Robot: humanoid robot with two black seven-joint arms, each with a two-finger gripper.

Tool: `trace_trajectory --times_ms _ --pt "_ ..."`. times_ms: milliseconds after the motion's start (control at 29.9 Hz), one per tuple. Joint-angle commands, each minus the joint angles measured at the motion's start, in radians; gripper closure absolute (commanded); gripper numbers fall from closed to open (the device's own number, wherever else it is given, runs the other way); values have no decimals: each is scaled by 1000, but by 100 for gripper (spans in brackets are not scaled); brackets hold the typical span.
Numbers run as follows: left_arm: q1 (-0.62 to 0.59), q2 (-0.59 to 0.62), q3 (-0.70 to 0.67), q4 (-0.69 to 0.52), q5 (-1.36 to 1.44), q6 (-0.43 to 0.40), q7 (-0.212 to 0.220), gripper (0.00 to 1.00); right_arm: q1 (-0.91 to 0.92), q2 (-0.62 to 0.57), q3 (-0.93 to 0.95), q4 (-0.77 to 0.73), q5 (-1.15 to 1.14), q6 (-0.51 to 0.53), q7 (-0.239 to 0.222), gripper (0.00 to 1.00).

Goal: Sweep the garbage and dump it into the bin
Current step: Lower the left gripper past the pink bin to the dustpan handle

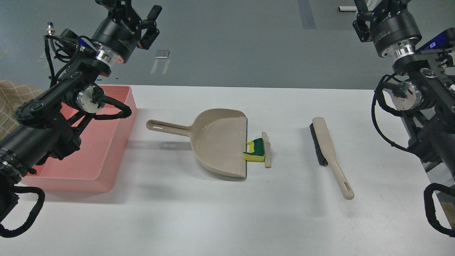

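The garbage lies at the table's middle: a small yellow sponge piece with a green layer (256, 150) and a thin pale-beige slice (268, 153) touching its right side. The sponge rests against the open lip of the beige dustpan (217, 142), whose handle points left. The beige black-bristled brush (328, 153) lies on the table to their right. The salmon-pink bin (106, 156) stands at the left, partly hidden by my left arm. My left gripper (133, 9) is raised high above the bin's far end, with its fingers apart and empty. My right gripper (373, 5) is high at the top right, its fingers cut off by the frame edge.
The white table (227, 213) ends at its far edge just behind the bin and dustpan, with grey floor beyond. A beige checked cloth (14, 96) shows at the far left. My right arm's thick links hang along the table's right edge.
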Motion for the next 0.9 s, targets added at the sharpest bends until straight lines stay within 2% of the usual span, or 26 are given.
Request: trace_trajectory --times_ms 0,602,769,869 --pt "0 0 0 0 1 2 0 2 0 0 0 0 0 0 -1 0" --pt "3 0 0 -3 1 6 -2 2 5 0 2 1 0 -1 -1 0" --pt "40 58 25 -129 47 52 -3 2 5 -2 2 1 0 0 -1 0" --pt "87 153 54 -262 176 92 -3 2 5 -11 2 3 1 -2 1 0"
